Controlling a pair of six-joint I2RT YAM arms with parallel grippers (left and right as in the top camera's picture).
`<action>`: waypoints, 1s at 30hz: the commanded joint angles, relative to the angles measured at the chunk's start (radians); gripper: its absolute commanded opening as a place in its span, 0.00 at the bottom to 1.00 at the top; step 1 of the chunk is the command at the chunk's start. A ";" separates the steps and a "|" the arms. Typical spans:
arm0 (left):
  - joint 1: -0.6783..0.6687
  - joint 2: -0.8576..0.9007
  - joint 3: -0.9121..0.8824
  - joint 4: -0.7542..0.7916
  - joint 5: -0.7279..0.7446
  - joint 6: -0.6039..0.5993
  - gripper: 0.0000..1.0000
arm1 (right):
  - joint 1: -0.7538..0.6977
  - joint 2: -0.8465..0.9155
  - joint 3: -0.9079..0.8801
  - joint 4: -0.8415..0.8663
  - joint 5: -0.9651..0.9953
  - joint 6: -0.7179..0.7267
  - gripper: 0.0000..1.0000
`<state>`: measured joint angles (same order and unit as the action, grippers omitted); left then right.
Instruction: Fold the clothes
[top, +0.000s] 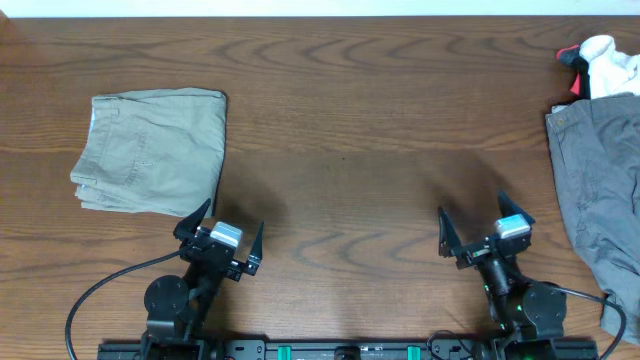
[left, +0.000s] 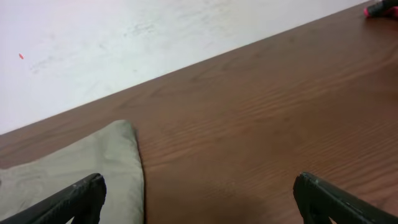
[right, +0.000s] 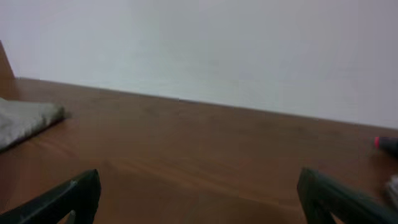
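Looks basically done: pale khaki-green cotton shorts (top: 150, 150) folded compact, upper left of frame, on brown wooden worktop (top: 350, 120). Left tool (top: 228, 222) and right tool (top: 478, 218) raised, jaws apart, empty.

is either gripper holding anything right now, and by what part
Nothing is held. The left gripper and the right gripper both stand open and empty. The folded khaki shorts lie flat, gripped by neither.

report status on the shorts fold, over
Left gripper and right gripper open, empty. Shorts lie folded, left side. Grey garment and white-and-red cloth far right, clear of both arms.
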<state>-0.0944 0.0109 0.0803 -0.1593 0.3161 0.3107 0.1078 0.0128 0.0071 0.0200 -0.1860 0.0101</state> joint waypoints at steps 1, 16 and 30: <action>-0.002 -0.007 -0.026 -0.007 0.015 -0.016 0.98 | -0.006 -0.007 -0.002 -0.003 0.002 -0.011 0.99; -0.002 -0.007 -0.026 -0.007 0.015 -0.016 0.98 | -0.006 -0.002 -0.002 -0.076 -0.008 -0.011 0.99; -0.002 -0.007 -0.026 -0.007 0.015 -0.016 0.98 | -0.006 -0.002 -0.002 -0.076 -0.008 -0.011 0.99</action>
<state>-0.0944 0.0109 0.0803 -0.1596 0.3161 0.3103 0.1078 0.0128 0.0071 -0.0513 -0.1883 0.0101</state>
